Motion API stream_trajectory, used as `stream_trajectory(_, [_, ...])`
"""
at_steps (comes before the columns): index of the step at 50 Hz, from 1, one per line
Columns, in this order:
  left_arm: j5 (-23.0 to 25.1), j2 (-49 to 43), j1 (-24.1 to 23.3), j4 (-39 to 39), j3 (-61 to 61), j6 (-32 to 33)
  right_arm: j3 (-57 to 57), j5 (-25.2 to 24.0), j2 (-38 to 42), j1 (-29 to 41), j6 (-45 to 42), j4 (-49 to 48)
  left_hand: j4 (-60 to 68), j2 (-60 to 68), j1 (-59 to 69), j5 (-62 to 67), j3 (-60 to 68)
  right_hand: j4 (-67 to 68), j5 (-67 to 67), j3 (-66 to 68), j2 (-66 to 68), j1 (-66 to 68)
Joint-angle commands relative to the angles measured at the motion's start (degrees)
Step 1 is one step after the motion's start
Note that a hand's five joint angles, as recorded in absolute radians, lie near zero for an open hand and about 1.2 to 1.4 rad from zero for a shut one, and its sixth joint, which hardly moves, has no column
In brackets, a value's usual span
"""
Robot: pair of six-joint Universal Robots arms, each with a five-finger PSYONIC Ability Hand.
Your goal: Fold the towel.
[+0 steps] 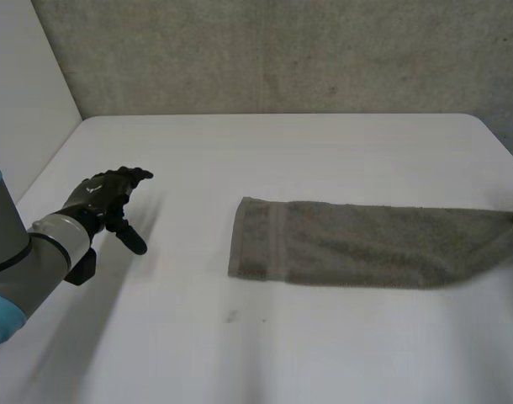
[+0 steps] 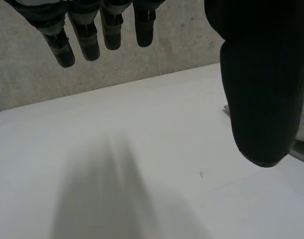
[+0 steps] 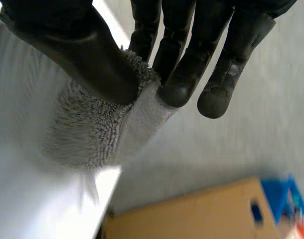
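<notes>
Lying on the white table (image 1: 282,160), the grey-brown towel (image 1: 357,244) is a long narrow strip. It runs from about the middle of the table toward the robot's right side. Its near end has a flat woven band across it, and this end is free on the table.

The right hand (image 3: 92,55) grasps the other end of the towel (image 3: 87,134): the thumb presses the cloth against the fingers (image 3: 177,84), at the table's edge. Below this edge stands a cardboard box (image 3: 192,214) on the floor.

The left hand (image 1: 109,192) is well apart from the towel, over the left side of the table. It is released and holds nothing. In its own wrist view the fingers (image 2: 87,42) hang straight and the thumb (image 2: 264,89) stands apart from them, above bare table.
</notes>
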Motion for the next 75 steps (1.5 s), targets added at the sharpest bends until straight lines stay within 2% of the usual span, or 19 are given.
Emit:
stream_trajectory(1, [-0.09,0.0,-0.19,-0.01,-0.16,-0.01,-3.68,0.33,-1.33,21.33,2.09,-0.63,0.46,0.61,0.12,-1.42,0.43,3.16,3.85,4.27,5.27,3.72])
stream_trajectory(3, [0.0,0.0,-0.28,-0.01,-0.16,-0.01,-6.74,1.56,1.64,32.79,1.91,-1.94,0.46,0.61,0.12,-1.42,0.43,3.16,3.85,4.27,5.27,3.72])
stream_trajectory(4, [-0.09,0.0,-0.28,-0.01,-0.16,-0.01,-6.76,1.56,1.66,32.85,1.91,-1.95,0.46,0.61,0.12,-1.42,0.43,3.16,3.85,4.27,5.27,3.72])
stream_trajectory(8, [-0.09,0.0,-0.46,-0.01,-0.25,-0.01,-11.05,2.62,8.93,47.84,1.65,-2.74,0.46,0.61,0.12,-1.42,0.43,3.16,3.85,4.27,5.27,3.72])
stream_trajectory(14, [0.0,0.0,-0.55,0.08,-0.51,0.08,-11.94,1.83,16.76,56.91,1.47,-2.39,0.46,0.61,0.12,-1.42,0.43,3.16,3.85,4.27,5.27,3.72])
stream_trajectory(21, [0.0,0.0,-0.63,0.08,-0.6,0.08,-11.59,2.7,19.59,59.92,-0.28,-1.6,0.46,0.61,0.12,-1.42,0.43,3.16,3.85,4.27,5.27,3.72])
stream_trajectory(22, [0.0,0.0,-0.63,0.08,-0.6,0.08,-11.33,3.31,18.8,59.74,-0.54,-1.77,0.46,0.61,0.12,-1.42,0.43,-19.1,-18.41,-17.98,-16.98,-18.54])
stream_trajectory(23, [0.0,0.0,-0.72,0.08,-0.69,0.08,-11.33,3.32,18.8,59.74,-0.55,-1.78,0.46,0.61,0.12,-1.42,0.43,-19.32,-18.63,-18.2,-17.21,-18.76])
stream_trajectory(24, [0.0,0.0,-0.72,0.08,-0.69,0.08,-11.07,4.19,17.32,59.66,-0.29,-1.43,0.46,0.61,0.12,-1.42,0.43,-64.45,-63.76,-63.34,-62.34,-63.89])
stream_trajectory(26, [0.08,0.0,-0.81,0.17,-0.95,0.08,-10.45,5.5,14.6,59.57,0.41,-1.16,0.46,0.61,0.12,-1.42,0.43,-66.84,-66.15,-65.73,-64.73,-66.28])
stream_trajectory(30, [0.0,0.0,-0.9,0.34,-1.13,0.08,-6.86,8.24,6.43,56.07,7.24,-1.07,0.46,0.61,0.12,-1.42,0.43,-66.84,-66.15,-65.73,-64.73,-66.28])
stream_trajectory(39, [0.0,0.17,-1.77,0.7,-1.57,0.17,3.79,6.48,-3.7,44.8,23.1,-0.98,0.46,0.61,0.12,-1.42,0.43,-66.84,-66.15,-65.73,-64.73,-66.28])
stream_trajectory(44, [-0.09,0.7,-3.27,0.7,-1.66,0.17,13.79,0.61,-5.2,32.7,26.79,-0.98,0.46,0.61,0.12,-1.42,0.43,-66.84,-66.15,-65.73,-64.73,-66.28])
stream_trajectory(52, [-0.18,1.05,-6.44,0.7,-1.57,0.08,21.01,-6.43,-3.97,22.93,26.44,-2.39,0.46,0.61,0.12,-1.42,0.43,-54.34,-53.65,-53.22,-52.22,-53.77])
stream_trajectory(57, [-1.15,1.23,-8.72,0.61,-0.6,0.17,21.54,-6.44,-1.51,21.78,26.44,-4.76,0.46,0.61,0.12,-1.42,0.43,-40.06,-39.37,-38.95,-37.95,-39.5])
stream_trajectory(61, [-5.7,2.54,-11.26,0.08,1.67,0.26,21.63,-6.26,-0.89,21.42,26.44,-6.17,0.46,0.61,0.12,-1.42,0.43,-28.91,-28.22,-27.79,-26.8,-28.35])
stream_trajectory(65, [-9.41,3.08,-13.11,-0.18,3.79,0.17,21.37,-4.34,-1.5,21.33,25.65,-8.27,0.3,0.44,-0.05,-1.59,0.26,3.11,3.8,4.23,5.23,3.67])
stream_trajectory(71, [-13.01,3.34,-16.81,-2.38,8.45,0.35,18.73,-0.46,-3.44,22.04,22.22,-9.07,0.46,0.61,0.12,-1.42,0.43,3.16,3.85,4.27,5.27,3.72])
stream_trajectory(75, [-13.19,3.51,-17.16,-4.57,11.87,0.17,11.11,0.33,-3.88,29.03,17.57,-7.49,0.3,0.44,-0.05,-1.59,0.26,3.16,3.85,4.27,5.27,3.72])
